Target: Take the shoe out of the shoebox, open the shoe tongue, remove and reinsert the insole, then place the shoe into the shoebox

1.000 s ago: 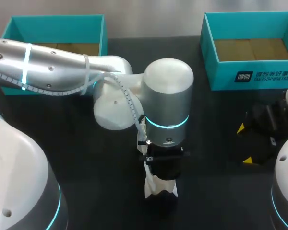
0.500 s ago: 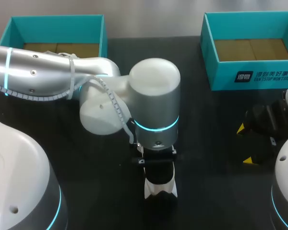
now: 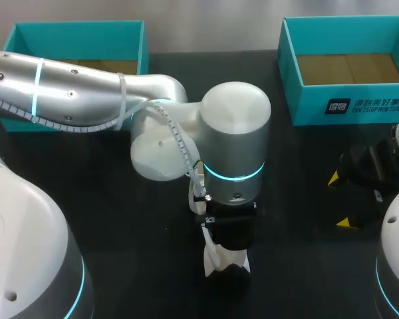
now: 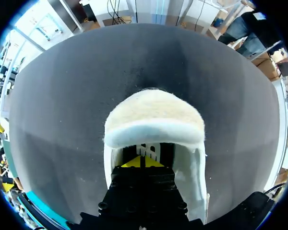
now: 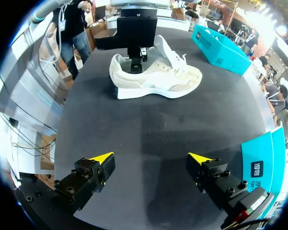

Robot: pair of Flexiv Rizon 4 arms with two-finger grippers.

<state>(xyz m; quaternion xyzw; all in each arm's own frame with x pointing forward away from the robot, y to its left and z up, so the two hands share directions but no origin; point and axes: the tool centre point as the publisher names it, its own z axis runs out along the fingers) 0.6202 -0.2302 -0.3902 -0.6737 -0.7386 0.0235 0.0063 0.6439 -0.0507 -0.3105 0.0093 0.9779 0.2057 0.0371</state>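
Note:
A cream-white shoe (image 5: 158,76) lies on its sole on the dark table, its tongue (image 5: 168,48) standing up. In the head view only a white bit of the shoe (image 3: 213,260) shows below my left arm's wrist (image 3: 234,143). My left gripper (image 4: 141,162) points down into the shoe's opening at the heel, its yellow tips pressed together behind the fuzzy heel collar (image 4: 153,120). I cannot tell whether they pinch anything. The right wrist view shows the same left gripper (image 5: 136,64) inside the shoe. My right gripper (image 5: 151,165) hangs open and empty, well short of the shoe, at the table's right (image 3: 339,199).
One teal shoebox (image 3: 143,46) stands at the back left, and a second teal shoebox (image 3: 332,106) stands at the back right. Both show brown bottoms. Bare dark table lies between the shoe and my right gripper.
My left wrist swung to the left and then back to the right, its gripper staying in the shoe. The shoe shifted only slightly. My right gripper kept still.

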